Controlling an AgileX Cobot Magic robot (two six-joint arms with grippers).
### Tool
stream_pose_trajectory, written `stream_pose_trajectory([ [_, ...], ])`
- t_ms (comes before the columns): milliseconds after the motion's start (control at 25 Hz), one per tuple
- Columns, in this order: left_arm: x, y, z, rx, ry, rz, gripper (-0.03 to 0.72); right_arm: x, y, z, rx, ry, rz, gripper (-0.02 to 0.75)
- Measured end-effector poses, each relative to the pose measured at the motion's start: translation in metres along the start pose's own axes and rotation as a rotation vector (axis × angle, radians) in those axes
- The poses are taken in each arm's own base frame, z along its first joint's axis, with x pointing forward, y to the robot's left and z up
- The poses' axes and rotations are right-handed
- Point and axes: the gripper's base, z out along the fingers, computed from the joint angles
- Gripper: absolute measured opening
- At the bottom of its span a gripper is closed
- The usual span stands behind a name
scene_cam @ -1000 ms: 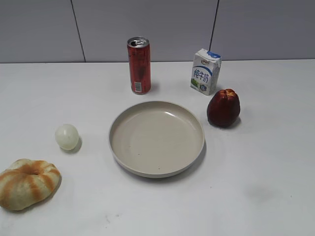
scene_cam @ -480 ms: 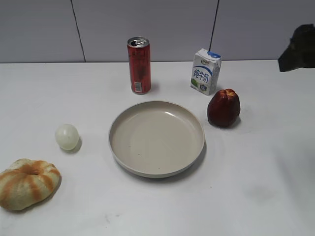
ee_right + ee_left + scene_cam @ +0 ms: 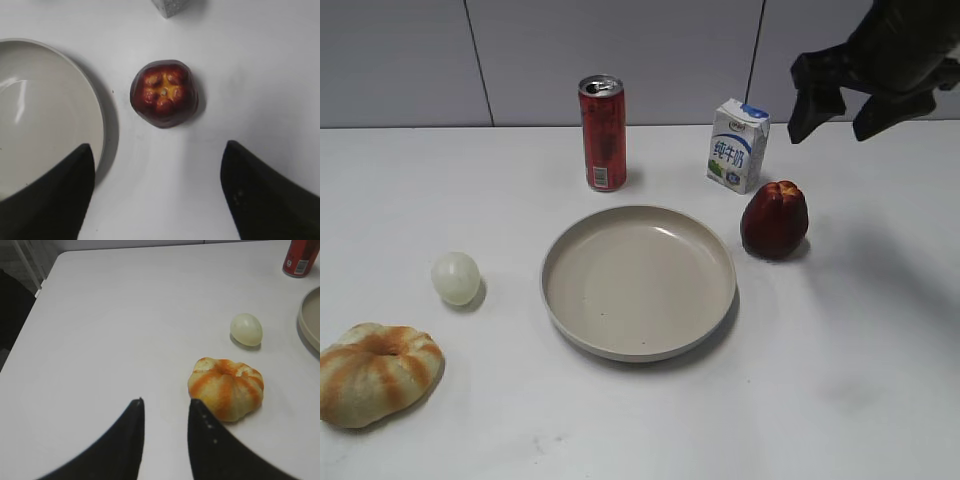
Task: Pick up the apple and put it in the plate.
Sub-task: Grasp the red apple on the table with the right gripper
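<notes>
The dark maroon apple [image 3: 774, 219] stands upright on the white table, just right of the beige plate [image 3: 570, 320]. From above, the right wrist view shows its yellowish crown [image 3: 164, 93] and the plate's rim [image 3: 101, 117] to its left. My right gripper [image 3: 842, 117] hangs high above the table, up and to the right of the apple, open wide and empty [image 3: 157, 167]. My left gripper [image 3: 165, 407] is out of the exterior view; it is open with a narrow gap and empty, over bare table left of the bread ring.
A red can [image 3: 603, 132] and a milk carton [image 3: 737, 145] stand behind the plate. A pale ball [image 3: 456, 277] and an orange-striped bread ring [image 3: 375, 372] lie at the left; they also show in the left wrist view, ball [image 3: 246, 329] and ring [image 3: 226, 388].
My right arm has come in from the upper right edge and moved left, now high above and right of the apple. Nothing on the table has moved.
</notes>
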Motion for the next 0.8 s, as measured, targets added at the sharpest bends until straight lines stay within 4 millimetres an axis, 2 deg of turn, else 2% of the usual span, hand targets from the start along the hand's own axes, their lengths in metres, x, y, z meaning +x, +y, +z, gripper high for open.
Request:
stream_pose_trajectory([
  [160, 0.000, 0.000, 0.000, 0.000, 0.000, 0.000, 0.236, -0.016, -0.002, 0.032, 0.000, 0.061, 0.004, 0.589],
  [320, 0.000, 0.000, 0.000, 0.000, 0.000, 0.000, 0.236, -0.022, -0.005, 0.062, 0.003, 0.115, 0.012, 0.589],
  [600, 0.000, 0.000, 0.000, 0.000, 0.000, 0.000, 0.236, -0.013, -0.015, 0.112, 0.019, 0.221, 0.028, 0.589],
  [720, 0.000, 0.000, 0.000, 0.000, 0.000, 0.000, 0.236, -0.010, -0.018, 0.126, 0.020, 0.243, 0.036, 0.589],
  [800, 0.000, 0.000, 0.000, 0.000, 0.000, 0.000, 0.236, -0.011, -0.018, 0.126, 0.022, 0.234, 0.034, 0.582],
])
